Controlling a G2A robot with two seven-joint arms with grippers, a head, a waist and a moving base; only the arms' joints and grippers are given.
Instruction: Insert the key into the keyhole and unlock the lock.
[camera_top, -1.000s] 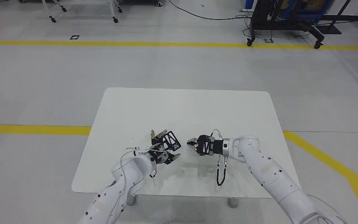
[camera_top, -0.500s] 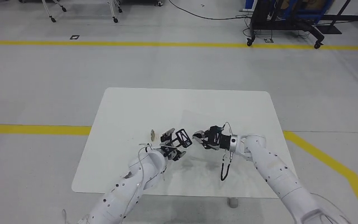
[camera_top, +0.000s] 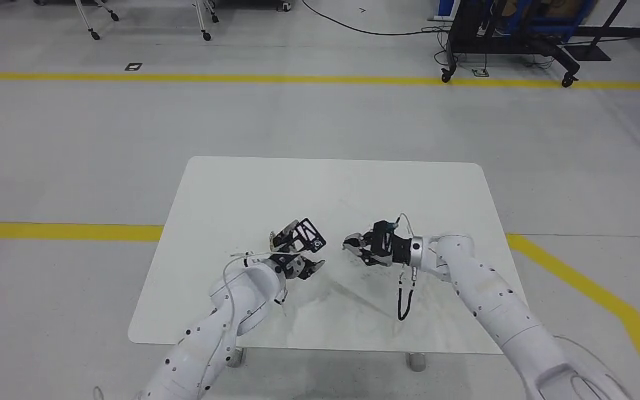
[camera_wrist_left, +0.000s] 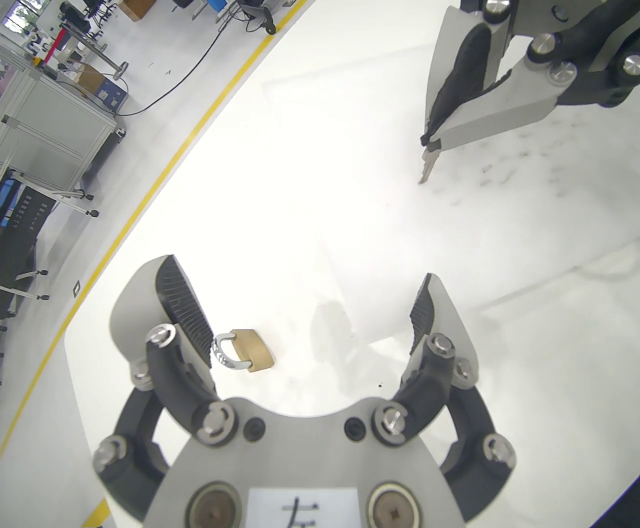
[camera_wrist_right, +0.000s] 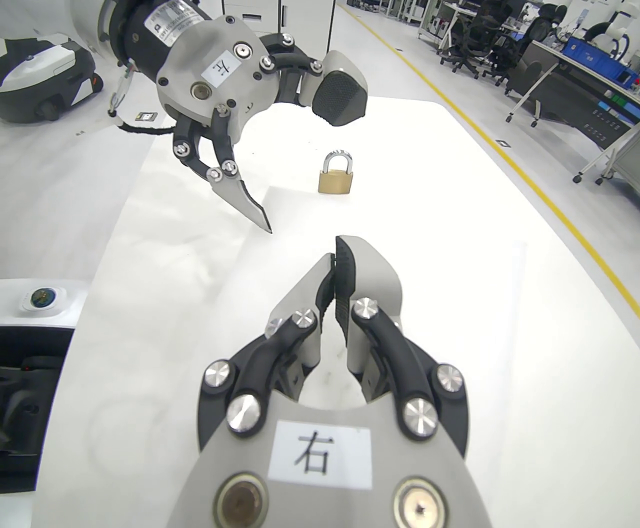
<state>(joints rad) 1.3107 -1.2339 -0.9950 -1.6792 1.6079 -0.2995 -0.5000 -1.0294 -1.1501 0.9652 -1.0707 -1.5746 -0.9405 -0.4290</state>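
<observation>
The padlock (camera_wrist_left: 247, 350) is lying loose on the tabletop (camera_wrist_left: 325, 200), and nothing is holding it. The left pincer (camera_wrist_left: 297, 270) is hanging over it, spread wide and empty, with the padlock sitting close to one finger instead of midway between the two. The right pincer (camera_wrist_right: 336, 250) is waiting well apart from the padlock, clenched on the key (camera_wrist_left: 429, 167), with only the blade's tip poking out past the pads. The main risk is probably lying in that off-centre line-up: a closing finger may be shoving or spinning the padlock before the other one arrives. If the key is pushed at an unsecured padlock, the body is likely just skating away. The keyhole is not showing, so aiming is uncertain. With so little key exposed, it may also be twisting in the pads during turning.
</observation>
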